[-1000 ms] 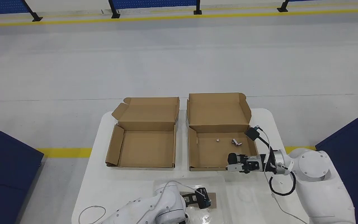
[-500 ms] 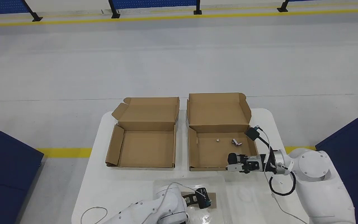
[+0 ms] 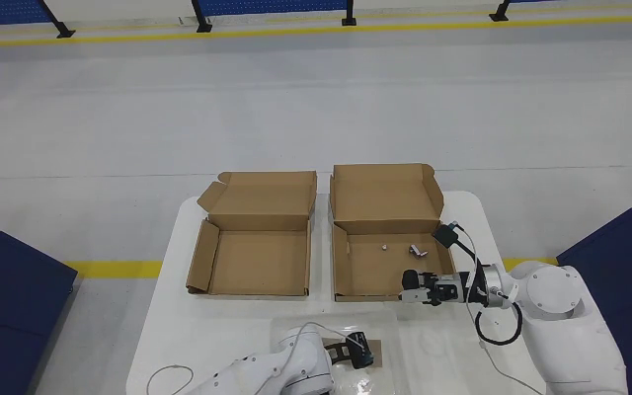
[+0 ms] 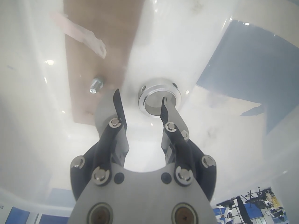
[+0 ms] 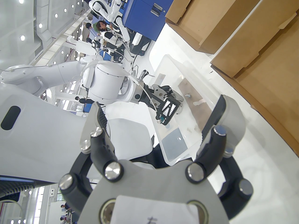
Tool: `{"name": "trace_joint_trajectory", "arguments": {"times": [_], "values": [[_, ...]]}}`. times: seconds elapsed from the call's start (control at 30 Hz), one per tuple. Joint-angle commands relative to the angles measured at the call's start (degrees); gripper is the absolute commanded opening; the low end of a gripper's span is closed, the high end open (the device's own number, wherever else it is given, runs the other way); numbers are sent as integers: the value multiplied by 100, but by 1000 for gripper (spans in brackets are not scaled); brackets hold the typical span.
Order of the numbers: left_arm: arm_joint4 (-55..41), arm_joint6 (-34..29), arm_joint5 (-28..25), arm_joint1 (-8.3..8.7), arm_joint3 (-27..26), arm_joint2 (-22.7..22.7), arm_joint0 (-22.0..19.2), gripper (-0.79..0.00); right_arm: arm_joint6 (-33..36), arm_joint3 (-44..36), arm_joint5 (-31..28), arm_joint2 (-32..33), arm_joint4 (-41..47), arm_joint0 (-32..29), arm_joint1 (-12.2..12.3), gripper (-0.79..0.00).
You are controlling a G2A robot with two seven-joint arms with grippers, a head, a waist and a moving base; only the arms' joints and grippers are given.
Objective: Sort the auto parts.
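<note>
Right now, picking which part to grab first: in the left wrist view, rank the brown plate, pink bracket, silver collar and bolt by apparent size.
1. brown plate
2. pink bracket and silver collar: unranked, the bracket looks longer, the collar bulkier and nearer the camera
3. bolt, smallest

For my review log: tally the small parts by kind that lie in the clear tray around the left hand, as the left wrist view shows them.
Silver metal ring: 1
Bolt: 1
Pale flat bracket: 1
Total: 3
</note>
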Motion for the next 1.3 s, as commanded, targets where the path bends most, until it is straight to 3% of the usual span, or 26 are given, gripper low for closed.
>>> {"name": "trace_joint_trajectory", "arguments": {"times": [0.0, 0.37, 0.63, 0.97, 1.27], "values": [[121, 12, 86, -1, -9, -14, 13, -480, 0, 0, 0, 0, 0, 0, 0, 0], [484, -121, 333, 59, -193, -232, 182, -483, 0, 0, 0, 0, 0, 0, 0, 0], [390, -120, 47, 82, -290, -309, 303, -471, 0, 0, 0, 0, 0, 0, 0, 0], [322, -95, -81, 11, -109, -283, 288, -477, 0, 0, 0, 0, 0, 0, 0, 0], [316, -109, -79, -89, 41, -223, 217, -542, 0, 0, 0, 0, 0, 0, 0, 0]]}}
